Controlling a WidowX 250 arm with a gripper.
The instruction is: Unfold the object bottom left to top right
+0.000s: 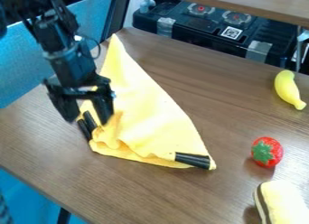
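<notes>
While a pale, dark-banded toy (283, 203) lies nearest at right on the tabletop (151, 196), a strawberry (267, 152) sits just beyond it. Left of that, the rumpled yellow cloth (145, 121) stretches lengthwise from its black-striped near-right corner to a narrow tip pointing far left. At its left edge hangs the end effector (87, 120), jaws spread wide, nothing clamped (whether they touch cloth, I cannot tell). Farther back come a banana (287, 88) and a black stove (187, 25).

Matt, creased cloth (145, 114) lies beneath me on a smooth wood-grain table (120, 187); well apart from me, a glossy, plastic-looking strawberry (268, 151).
</notes>
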